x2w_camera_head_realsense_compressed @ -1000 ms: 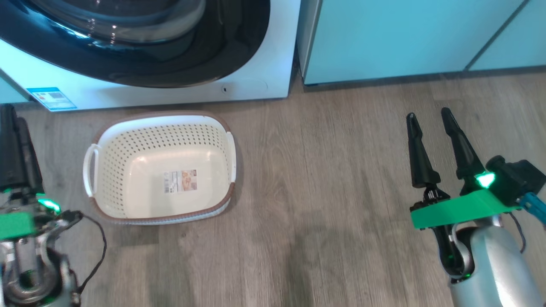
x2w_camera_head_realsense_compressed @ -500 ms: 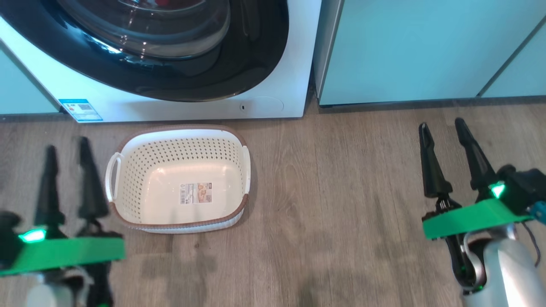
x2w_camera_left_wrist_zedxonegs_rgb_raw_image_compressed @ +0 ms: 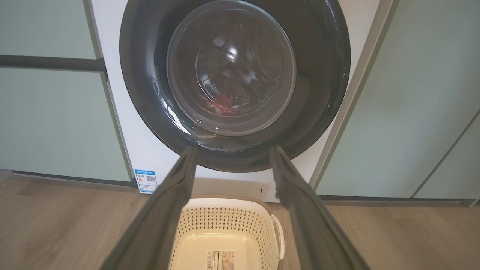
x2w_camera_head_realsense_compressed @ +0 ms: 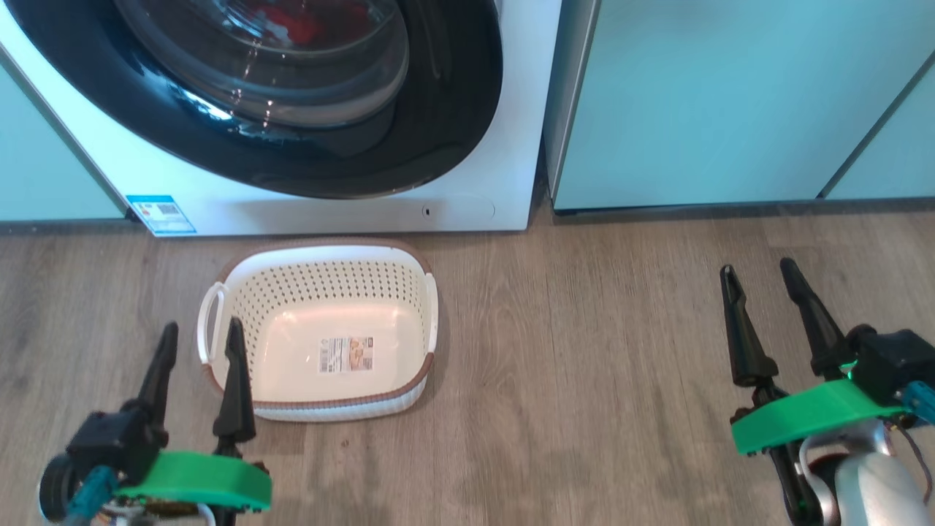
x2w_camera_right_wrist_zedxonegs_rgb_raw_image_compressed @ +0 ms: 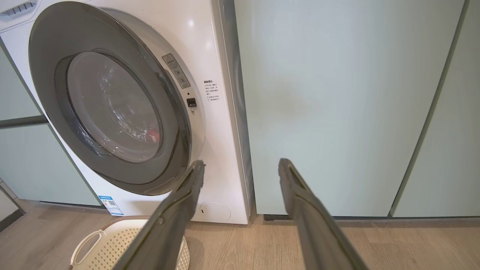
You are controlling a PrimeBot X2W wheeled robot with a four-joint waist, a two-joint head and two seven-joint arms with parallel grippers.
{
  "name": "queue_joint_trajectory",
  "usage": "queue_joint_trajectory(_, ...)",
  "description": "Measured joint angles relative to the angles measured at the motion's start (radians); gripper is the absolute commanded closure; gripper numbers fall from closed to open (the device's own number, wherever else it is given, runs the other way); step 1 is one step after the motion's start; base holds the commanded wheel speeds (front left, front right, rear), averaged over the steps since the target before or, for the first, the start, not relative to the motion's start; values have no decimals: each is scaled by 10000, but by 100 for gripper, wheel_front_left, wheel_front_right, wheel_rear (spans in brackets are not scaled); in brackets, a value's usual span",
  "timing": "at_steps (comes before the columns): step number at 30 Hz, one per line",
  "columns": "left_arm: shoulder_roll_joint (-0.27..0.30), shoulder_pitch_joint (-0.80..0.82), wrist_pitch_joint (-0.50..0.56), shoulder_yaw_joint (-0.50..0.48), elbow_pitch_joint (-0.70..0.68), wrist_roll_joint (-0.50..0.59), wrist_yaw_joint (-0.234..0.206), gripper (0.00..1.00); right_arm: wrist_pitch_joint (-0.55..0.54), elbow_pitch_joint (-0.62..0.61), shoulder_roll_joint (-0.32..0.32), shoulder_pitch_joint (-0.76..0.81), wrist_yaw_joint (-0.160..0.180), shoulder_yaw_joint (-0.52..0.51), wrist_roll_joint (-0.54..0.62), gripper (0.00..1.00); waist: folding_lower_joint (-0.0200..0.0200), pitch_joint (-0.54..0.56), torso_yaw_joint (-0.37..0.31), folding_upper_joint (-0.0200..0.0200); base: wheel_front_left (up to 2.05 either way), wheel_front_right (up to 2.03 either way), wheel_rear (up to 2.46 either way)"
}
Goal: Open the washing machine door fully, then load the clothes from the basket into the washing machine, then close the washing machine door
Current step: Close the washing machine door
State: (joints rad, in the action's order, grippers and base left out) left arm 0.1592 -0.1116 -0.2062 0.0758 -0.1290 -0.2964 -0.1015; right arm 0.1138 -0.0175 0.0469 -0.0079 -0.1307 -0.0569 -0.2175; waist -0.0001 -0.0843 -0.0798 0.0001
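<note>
- Since a second ago my head camera has swung, and the left gripper [x2w_camera_head_realsense_compressed: 202, 326] has come to the lower left, fingers apart, holding nothing.
- Just right of it, the basket [x2w_camera_head_realsense_compressed: 321, 245] sits on the floor [x2w_camera_head_realsense_compressed: 584, 365] with no garment inside.
- Ahead and above, the washing machine door [x2w_camera_head_realsense_compressed: 453, 109] stands ajar; the clothes [x2w_camera_head_realsense_compressed: 292, 25] show red behind its glass.
- A latch slot [x2w_camera_right_wrist_zedxonegs_rgb_raw_image_compressed: 191, 102] shows beside the door's right edge (not latched); the right arm is nearer.
- Right gripper [x2w_camera_head_realsense_compressed: 756, 267]: fingers apart, empty, facing the cabinet panel [x2w_camera_head_realsense_compressed: 694, 95]; I judge its path unobstructed.
</note>
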Motion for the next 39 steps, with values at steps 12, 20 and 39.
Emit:
queue_joint_trajectory(12,79,-189,42,194,334,157,-157,0,-176,40,-2,238,0,-40,56,0,0,519,100,0,0,0,0)
queue_joint_trajectory(20,134,-189,205,224,339,159,-184,0,-171,54,-2,238,0,-21,52,0,0,569,106,0,0,0,0)
queue_joint_trajectory(39,240,-358,389,500,232,265,-399,0,-169,69,-4,239,0,-13,48,0,0,565,187,0,0,0,0)
